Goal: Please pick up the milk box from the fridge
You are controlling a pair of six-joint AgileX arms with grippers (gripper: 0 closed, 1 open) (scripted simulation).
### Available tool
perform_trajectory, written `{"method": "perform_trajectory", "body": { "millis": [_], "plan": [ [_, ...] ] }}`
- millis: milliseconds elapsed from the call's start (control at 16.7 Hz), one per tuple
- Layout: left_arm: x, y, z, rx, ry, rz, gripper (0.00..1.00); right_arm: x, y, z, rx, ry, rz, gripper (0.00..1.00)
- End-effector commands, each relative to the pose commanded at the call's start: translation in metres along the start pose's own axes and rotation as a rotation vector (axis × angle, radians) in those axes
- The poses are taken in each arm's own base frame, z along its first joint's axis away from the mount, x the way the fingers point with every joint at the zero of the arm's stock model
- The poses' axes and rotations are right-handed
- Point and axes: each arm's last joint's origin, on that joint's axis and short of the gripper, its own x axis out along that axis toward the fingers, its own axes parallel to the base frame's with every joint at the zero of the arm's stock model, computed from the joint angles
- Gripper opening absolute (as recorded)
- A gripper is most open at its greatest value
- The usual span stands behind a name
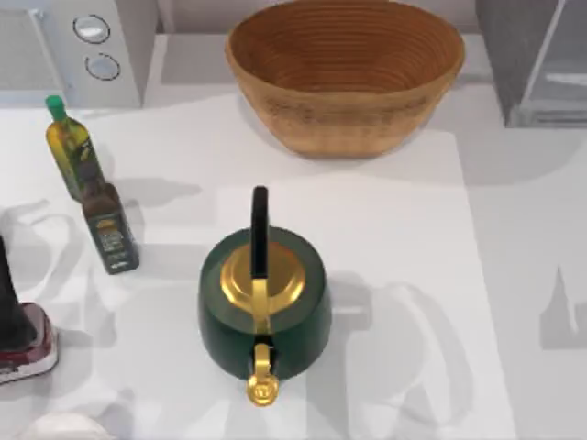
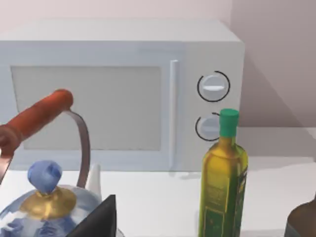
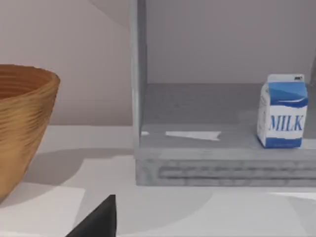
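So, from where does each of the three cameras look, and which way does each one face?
Top view: above the table, looking down at the green kettle, wicker basket, oil bottle.
Left wrist view: on the left arm, facing the microwave and oil bottle; a dark gripper part shows low.
Right wrist view: on the right arm, facing the fridge with the milk box inside.
Shared: basket, top and right wrist views.

white table (image 1: pixel 514 275), plain beige wall (image 3: pixel 89 59) behind

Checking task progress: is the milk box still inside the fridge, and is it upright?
Inside and upright: the milk box stands on the fridge floor.
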Motion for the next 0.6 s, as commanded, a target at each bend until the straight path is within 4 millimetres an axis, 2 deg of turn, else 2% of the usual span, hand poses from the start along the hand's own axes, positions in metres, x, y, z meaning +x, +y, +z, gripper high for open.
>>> {"method": "perform_trajectory", "body": {
  "millis": [240,420,600],
  "plan": [
    [0.0,0.0,0.0,0.0,0.0,0.0,1.0,0.0,-0.001,0.008,-0.009,-0.029,0.003,1.0],
    [0.0,0.0,0.0,0.0,0.0,0.0,1.0,0.003,-0.006,0.032,-0.044,-0.113,0.012,1.0],
    [0.0,0.0,0.0,0.0,0.0,0.0,1.0,0.017,-0.015,0.055,-0.093,-0.183,0.02,1.0]
  ]
}}
